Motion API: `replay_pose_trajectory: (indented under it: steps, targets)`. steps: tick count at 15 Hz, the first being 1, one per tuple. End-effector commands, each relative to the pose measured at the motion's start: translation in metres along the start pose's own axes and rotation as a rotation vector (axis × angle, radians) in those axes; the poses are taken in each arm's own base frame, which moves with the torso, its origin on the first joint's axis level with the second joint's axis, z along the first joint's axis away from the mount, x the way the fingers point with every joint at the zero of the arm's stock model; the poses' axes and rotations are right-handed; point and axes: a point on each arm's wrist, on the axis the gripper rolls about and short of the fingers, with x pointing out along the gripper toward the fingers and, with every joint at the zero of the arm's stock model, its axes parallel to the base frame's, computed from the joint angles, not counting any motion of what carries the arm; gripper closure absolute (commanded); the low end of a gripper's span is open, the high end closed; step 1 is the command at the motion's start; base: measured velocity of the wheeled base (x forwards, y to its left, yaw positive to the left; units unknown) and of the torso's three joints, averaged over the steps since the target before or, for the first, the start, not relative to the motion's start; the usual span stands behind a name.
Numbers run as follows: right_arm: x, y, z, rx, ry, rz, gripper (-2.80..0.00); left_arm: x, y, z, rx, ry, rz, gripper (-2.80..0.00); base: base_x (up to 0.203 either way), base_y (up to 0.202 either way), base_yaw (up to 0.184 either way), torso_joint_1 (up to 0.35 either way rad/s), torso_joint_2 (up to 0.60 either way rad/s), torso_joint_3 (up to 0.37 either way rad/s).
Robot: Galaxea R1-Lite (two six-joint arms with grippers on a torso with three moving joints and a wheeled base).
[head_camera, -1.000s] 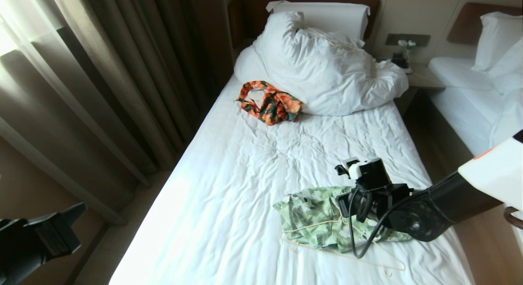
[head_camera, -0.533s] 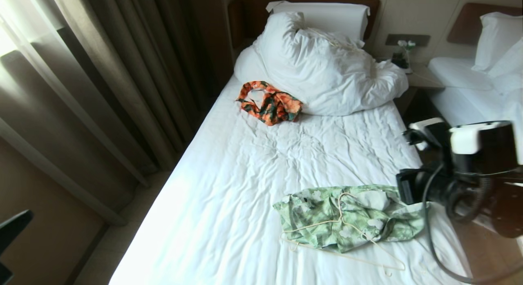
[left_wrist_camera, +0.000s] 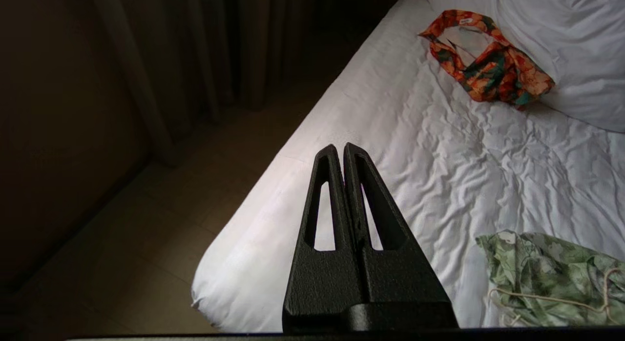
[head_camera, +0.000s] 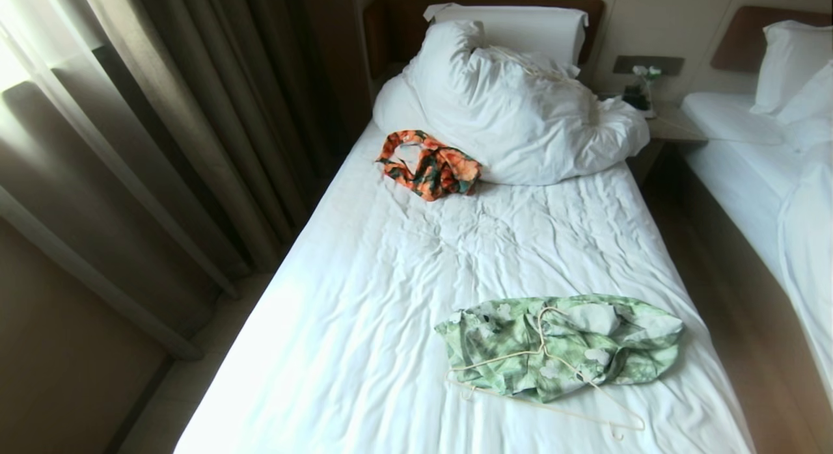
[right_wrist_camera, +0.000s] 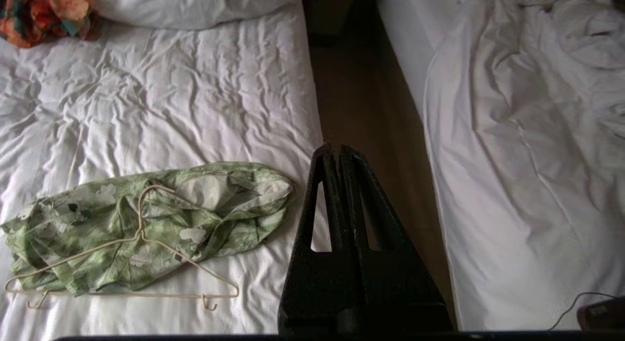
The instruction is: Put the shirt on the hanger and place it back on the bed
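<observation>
The shirt (head_camera: pixel 559 343) lies crumpled in the lower right of the head view, on the wrinkled white sheet of the bed (head_camera: pixel 403 298). The hanger (head_camera: pixel 543 376) rests on top of it: its hook curls over the middle of the cloth, and its straight bottom bar lies on the sheet just below the shirt's lower edge. How far the shirt is threaded onto the frame cannot be told.

Further up the bed, in the upper middle of the head view, an orange-and-green garment (head_camera: pixel 429 164) touches the bunched duvet (head_camera: pixel 520 109), with the pillow (head_camera: pixel 514 21) and dark headboard (head_camera: pixel 390 31) behind. Curtains (head_camera: pixel 163 129) fill the left side and a second bed (head_camera: pixel 768 168) the right edge.

Neither arm shows in the head view; only the wrist views give them. In the left wrist view the left pincer (left_wrist_camera: pixel 340 150) is pressed together and empty, over the near left edge of the bed, the shirt at the lower right of that frame. In the right wrist view the right pincer (right_wrist_camera: pixel 338 153) is likewise pressed together, holding nothing, above the strip of floor (right_wrist_camera: pixel 366 111) between the 2 beds, beside the shirt's right end but apart from it.
</observation>
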Motion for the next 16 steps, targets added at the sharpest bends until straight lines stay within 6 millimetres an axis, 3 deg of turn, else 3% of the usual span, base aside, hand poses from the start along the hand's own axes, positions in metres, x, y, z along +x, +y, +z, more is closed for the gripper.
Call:
replay_pose_trajectory:
  steps: [1, 4, 9, 13, 16]
  targets:
    - [-0.055, -0.033, -0.006, 0.069, -0.111, -0.055, 0.00, -0.005, 0.002, 0.001, 0.010, -0.034, 0.045, 0.00, 0.000, 0.000, 0.000, 0.000, 0.00, 0.000]
    - [-0.083, -0.040, -0.022, 0.064, -0.113, -0.100, 0.00, -0.009, -0.002, 0.002, 0.097, -0.052, 0.027, 0.00, 0.000, 0.000, 0.000, 0.000, 0.00, 0.000]
    - [-0.106, -0.036, -0.065, 0.071, -0.136, -0.044, 0.00, -0.017, 0.010, -0.054, 0.149, -0.026, -0.036, 0.00, 0.000, 0.000, 0.000, 0.000, 0.00, 0.000]
    - [-0.093, -0.019, -0.120, 0.076, -0.051, -0.012, 0.00, -0.016, 0.015, -0.087, 0.198, -0.002, -0.126, 0.00, 0.000, 0.000, 0.000, 0.000, 0.00, 0.000]
    - [-0.080, -0.006, -0.165, 0.113, -0.073, 0.169, 0.00, -0.007, 0.015, -0.107, 0.259, 0.012, -0.164, 0.00, 0.000, 0.000, 0.000, 0.000, 0.00, 0.000]
